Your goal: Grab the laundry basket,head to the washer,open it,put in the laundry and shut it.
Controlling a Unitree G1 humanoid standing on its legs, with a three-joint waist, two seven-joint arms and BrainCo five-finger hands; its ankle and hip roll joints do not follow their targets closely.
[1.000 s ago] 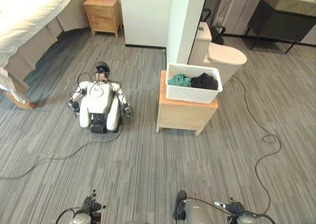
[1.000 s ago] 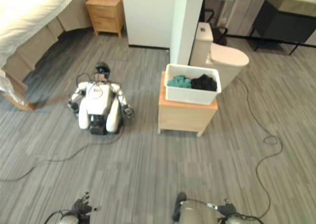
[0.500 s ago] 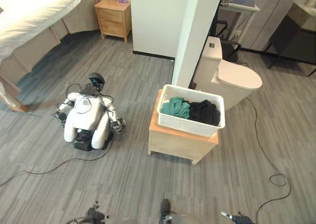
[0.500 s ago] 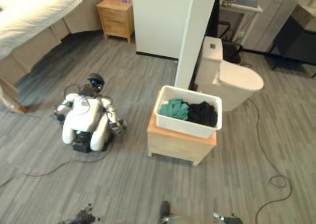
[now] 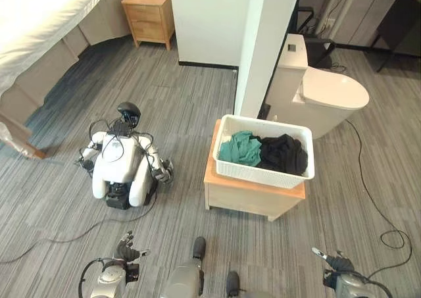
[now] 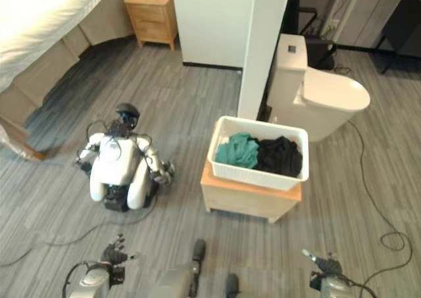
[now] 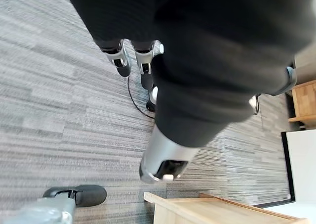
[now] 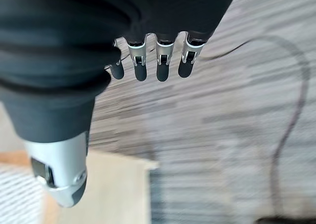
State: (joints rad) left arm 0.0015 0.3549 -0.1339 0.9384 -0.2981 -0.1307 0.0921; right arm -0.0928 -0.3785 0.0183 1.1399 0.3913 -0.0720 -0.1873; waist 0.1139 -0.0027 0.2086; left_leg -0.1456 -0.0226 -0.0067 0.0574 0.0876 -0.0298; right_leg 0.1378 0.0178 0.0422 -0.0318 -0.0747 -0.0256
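Approaching the white plastic laundry basket point(image 5: 263, 152) of green and black clothes on the low wooden table point(image 5: 253, 194), my left robot hand point(image 5: 126, 250) and right robot hand point(image 5: 334, 262) hang straight-fingered, empty; next I reach for its rim

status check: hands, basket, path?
Left hand and right hand open, low, holding nothing. White plastic laundry basket with green and black clothes on low wooden stand, ahead. White humanoid robot sits on floor left of the stand.
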